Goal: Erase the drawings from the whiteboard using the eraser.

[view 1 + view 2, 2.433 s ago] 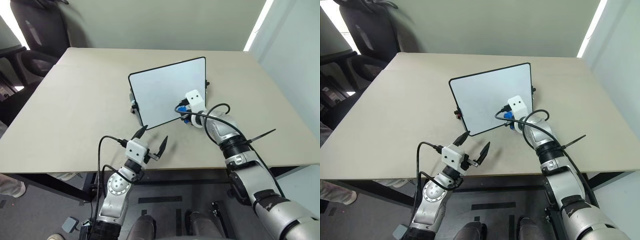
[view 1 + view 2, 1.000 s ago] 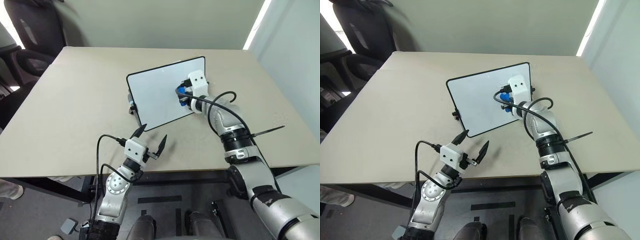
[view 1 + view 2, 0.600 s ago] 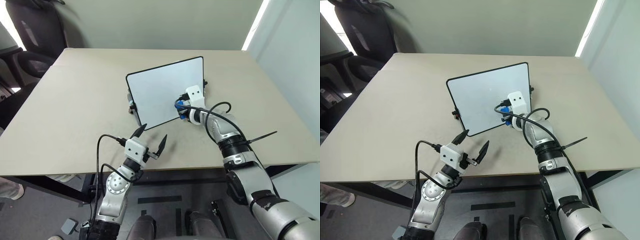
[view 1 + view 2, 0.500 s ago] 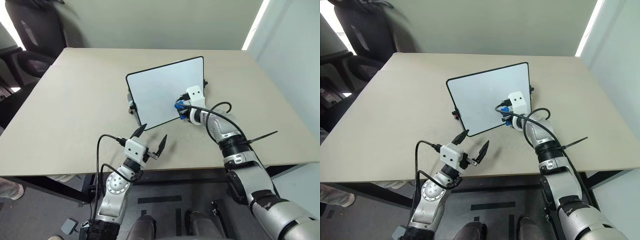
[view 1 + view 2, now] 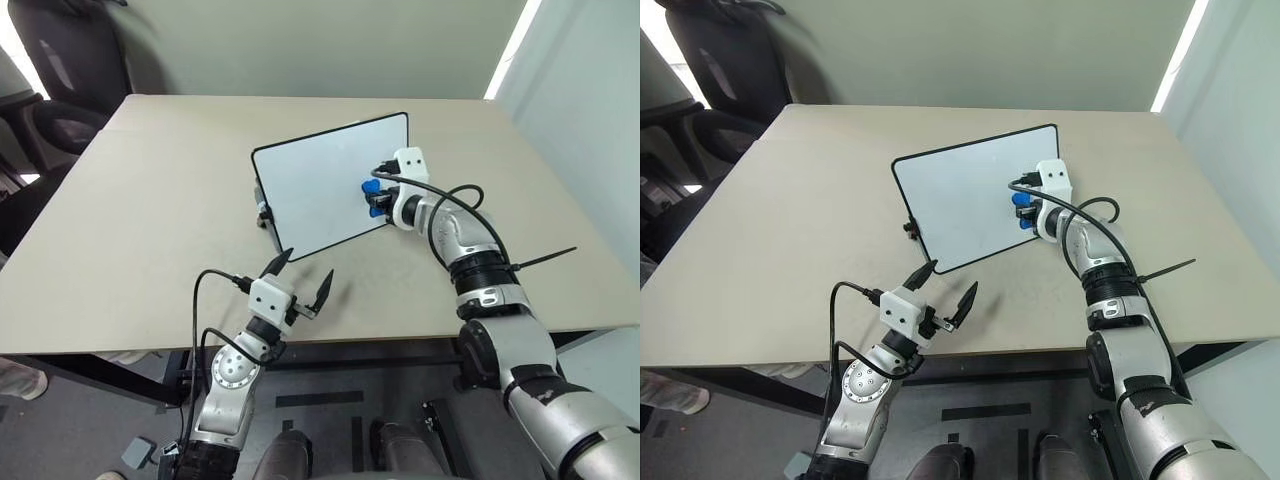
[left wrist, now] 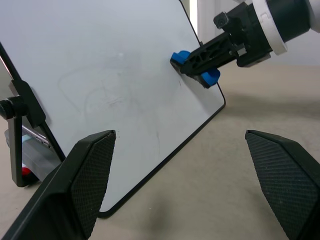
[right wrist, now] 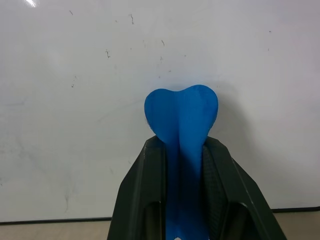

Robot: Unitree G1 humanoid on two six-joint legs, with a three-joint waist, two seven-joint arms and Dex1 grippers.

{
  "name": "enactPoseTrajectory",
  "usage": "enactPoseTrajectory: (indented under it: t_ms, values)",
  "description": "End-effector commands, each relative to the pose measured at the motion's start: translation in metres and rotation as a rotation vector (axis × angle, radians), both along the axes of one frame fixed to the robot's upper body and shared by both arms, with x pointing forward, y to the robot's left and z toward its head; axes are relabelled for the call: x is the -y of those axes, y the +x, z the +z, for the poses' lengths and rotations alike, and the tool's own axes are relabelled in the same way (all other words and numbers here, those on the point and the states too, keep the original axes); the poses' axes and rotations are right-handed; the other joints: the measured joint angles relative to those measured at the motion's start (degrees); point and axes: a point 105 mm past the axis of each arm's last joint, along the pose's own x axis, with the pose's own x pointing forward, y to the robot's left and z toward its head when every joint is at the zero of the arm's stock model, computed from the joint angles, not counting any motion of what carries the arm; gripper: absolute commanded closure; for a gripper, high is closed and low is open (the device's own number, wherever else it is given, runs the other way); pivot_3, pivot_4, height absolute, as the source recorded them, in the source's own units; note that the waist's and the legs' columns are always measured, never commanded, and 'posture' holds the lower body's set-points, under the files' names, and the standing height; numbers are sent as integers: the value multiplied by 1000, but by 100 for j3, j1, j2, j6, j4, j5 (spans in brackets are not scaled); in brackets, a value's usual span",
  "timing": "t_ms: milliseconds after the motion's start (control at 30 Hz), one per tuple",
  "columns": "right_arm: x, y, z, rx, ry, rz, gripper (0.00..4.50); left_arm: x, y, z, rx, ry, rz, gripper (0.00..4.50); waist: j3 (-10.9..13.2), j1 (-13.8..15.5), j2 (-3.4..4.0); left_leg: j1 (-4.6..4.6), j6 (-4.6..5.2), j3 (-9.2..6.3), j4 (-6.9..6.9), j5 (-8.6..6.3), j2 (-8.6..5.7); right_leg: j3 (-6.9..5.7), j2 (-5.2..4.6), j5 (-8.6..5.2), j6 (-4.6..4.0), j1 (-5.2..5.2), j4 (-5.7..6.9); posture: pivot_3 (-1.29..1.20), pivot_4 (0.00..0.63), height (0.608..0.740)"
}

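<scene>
Eraser (image 7: 181, 120), bright blue, lobed tip on whiteboard (image 5: 310, 190), pinched in right hand (image 5: 376, 197), left hand (image 5: 302, 279) spread.

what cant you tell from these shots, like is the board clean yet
- Board surface under the eraser: hidden in the right wrist view by the blue block and the right gripper shut on it.
- Red drawings: none made out on the whiteboard; the eye views are too small for faint residue, and the left wrist view shows only pale smudges.
- Objects behind the whiteboard's left edge: mostly hidden by the stand in the left wrist view.
- Left gripper hangs open near the table's front edge.
</scene>
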Motion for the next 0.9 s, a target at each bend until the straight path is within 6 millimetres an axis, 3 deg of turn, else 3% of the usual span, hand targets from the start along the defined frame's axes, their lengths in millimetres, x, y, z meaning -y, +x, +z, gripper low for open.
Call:
enactPoseTrajectory:
  t_ms: [33,333,533,900]
  values:
    - [-10,-6,-16,-52,-31,37,3650,1,-3,13,49,-12,-4,0,0,-2,0,1,0,0,0,0,0,0,0,0,0,0,1,0,150,740]
    - [-17,-16,-37,-129,-98,80,3650,-1,-4,14,49,-14,-1,0,0,-15,0,3,-10,-1,2,3,0,1,0,7,-7,0,5,0,150,740]
    - [-9,-6,-3,-13,-65,43,3650,-1,-5,14,51,-15,0,0,1,-14,1,1,-8,0,3,4,-1,1,0,6,-7,0,1,0,150,740]
    - [-37,-5,42,139,-105,116,3650,-4,-5,16,58,-10,11,0,1,-22,2,-1,-6,-1,-2,2,1,0,4,7,-9,-8,-2,0,150,740]
